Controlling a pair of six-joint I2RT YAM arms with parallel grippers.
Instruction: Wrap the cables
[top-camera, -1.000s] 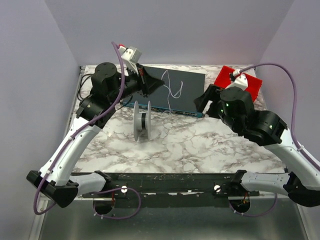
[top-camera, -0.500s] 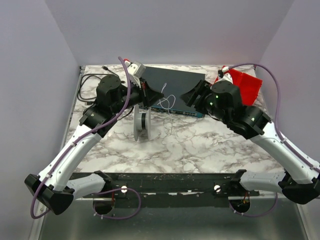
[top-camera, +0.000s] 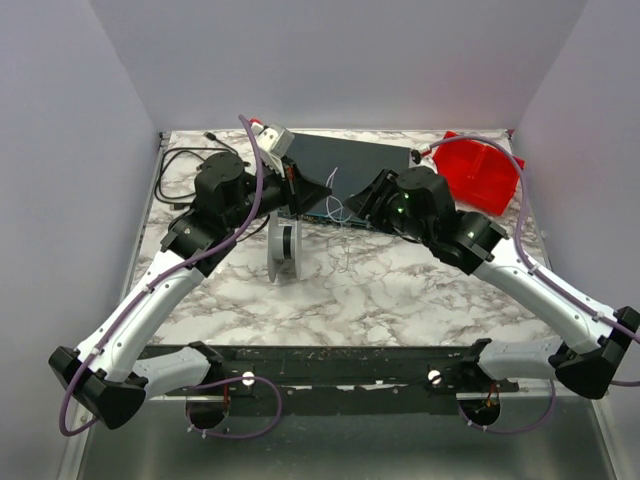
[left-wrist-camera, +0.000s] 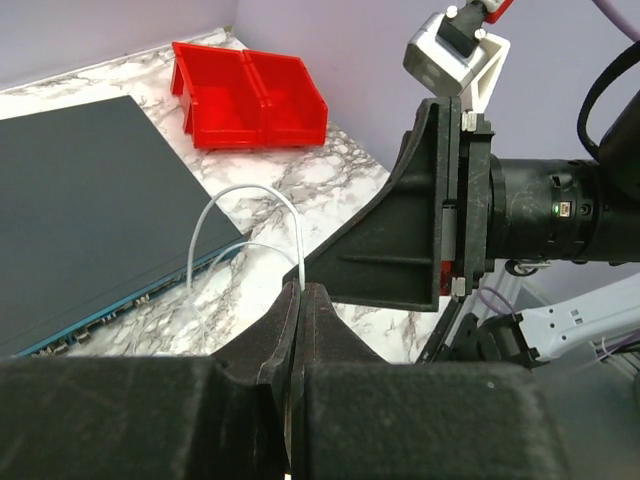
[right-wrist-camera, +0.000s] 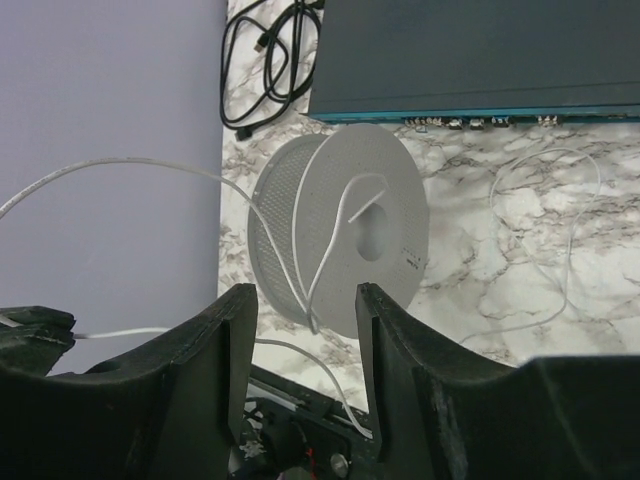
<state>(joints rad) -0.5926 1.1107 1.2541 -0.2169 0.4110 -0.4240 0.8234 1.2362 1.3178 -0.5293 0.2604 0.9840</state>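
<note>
The thin white wire (top-camera: 337, 211) hangs loose from my left gripper, clear of the grey spool (top-camera: 284, 243). In the left wrist view the left gripper (left-wrist-camera: 300, 292) is shut on the wire (left-wrist-camera: 262, 190), which loops over the marble in front of it. My right gripper (top-camera: 366, 200) is open and empty, just right of the left gripper. The right wrist view shows its fingertips (right-wrist-camera: 305, 300) apart. Beyond them stands the spool (right-wrist-camera: 340, 235), with wire strands (right-wrist-camera: 120, 163) running in front of it and away to the left.
A dark flat box (top-camera: 350, 165) lies at the back centre behind both grippers. A red bin (top-camera: 485, 172) sits at the back right. A black cord (top-camera: 185, 165) is coiled at the back left. Purple walls close in three sides.
My right arm has swung left, from beside the red bin to close beside the left gripper. The left gripper has come down slightly, and the wire loop now bunches between the two grippers.
</note>
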